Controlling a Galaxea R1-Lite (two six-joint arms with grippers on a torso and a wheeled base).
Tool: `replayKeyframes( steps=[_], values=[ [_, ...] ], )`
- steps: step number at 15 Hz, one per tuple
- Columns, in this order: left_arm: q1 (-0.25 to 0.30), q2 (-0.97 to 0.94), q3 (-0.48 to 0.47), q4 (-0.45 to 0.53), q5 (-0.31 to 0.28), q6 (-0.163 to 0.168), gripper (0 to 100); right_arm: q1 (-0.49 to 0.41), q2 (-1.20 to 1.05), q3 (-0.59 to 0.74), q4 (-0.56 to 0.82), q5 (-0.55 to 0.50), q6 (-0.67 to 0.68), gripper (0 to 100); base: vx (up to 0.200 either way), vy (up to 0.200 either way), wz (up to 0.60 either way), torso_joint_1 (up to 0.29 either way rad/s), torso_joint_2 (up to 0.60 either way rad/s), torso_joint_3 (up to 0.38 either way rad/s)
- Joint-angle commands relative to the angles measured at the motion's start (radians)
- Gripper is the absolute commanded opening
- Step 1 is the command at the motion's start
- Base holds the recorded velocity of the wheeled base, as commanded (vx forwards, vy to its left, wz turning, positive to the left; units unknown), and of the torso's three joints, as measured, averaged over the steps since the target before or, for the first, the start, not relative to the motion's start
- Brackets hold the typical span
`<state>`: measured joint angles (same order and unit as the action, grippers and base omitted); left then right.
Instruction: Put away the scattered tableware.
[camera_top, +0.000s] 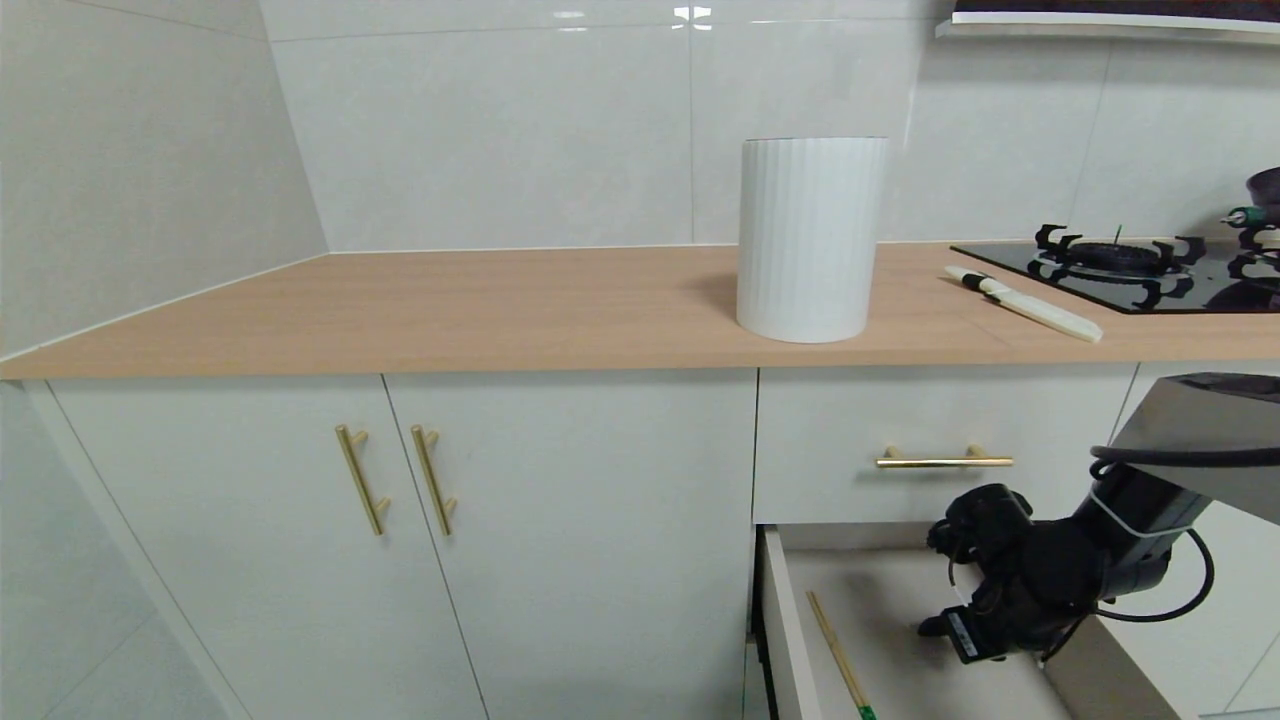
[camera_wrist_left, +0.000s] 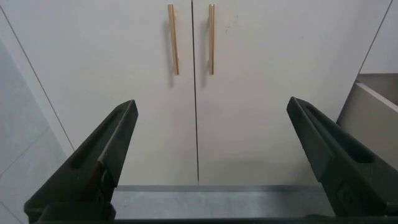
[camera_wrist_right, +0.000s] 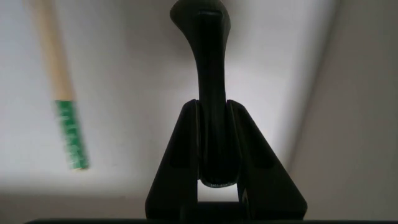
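The right pincer (camera_top: 975, 615) hangs inside the open drawer (camera_top: 785, 620), clamped on a dark utensil (camera_wrist_right: 208, 62), apparently to lay it beside the chopstick (camera_top: 840, 657). The left pincer (camera_wrist_left: 211, 106) gapes wide.

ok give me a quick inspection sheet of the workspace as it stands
surface: wooden countertop over white cabinet doors
job's things: chopstick lies in the open drawer; cream knife lies on the countertop beside the hob
clutter: white ribbed canister stands upright on the countertop
grippers: left gripper open, facing the cabinet doors; right gripper shut on a slim dark utensil, over the drawer
cables: black cable loops at the right wrist
surroundings: tiled wall
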<state>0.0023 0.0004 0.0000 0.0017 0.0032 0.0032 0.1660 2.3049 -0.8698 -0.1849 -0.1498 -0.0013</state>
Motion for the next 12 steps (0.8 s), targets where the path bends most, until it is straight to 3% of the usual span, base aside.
replayKeyframes(
  steps=[1, 4, 12],
  values=[
    [0.001, 0.0, 0.0, 0.0, 0.0, 0.0, 100, 0.003, 0.018, 0.0, 0.001, -0.002, 0.0, 0, 0.0, 0.0, 0.0, 0.0, 0.0, 0.0],
    [-0.001, 0.0, 0.0, 0.0, 0.0, 0.0, 100, 0.027, 0.042, 0.0, -0.001, -0.091, 0.001, 0, 0.0, 0.0, 0.0, 0.0, 0.0, 0.0],
    [-0.001, 0.0, 0.0, 0.0, 0.001, 0.0, 100, 0.03, 0.044, 0.002, -0.021, -0.091, 0.003, 0, 0.0, 0.0, 0.0, 0.0, 0.0, 0.0]
  ],
)
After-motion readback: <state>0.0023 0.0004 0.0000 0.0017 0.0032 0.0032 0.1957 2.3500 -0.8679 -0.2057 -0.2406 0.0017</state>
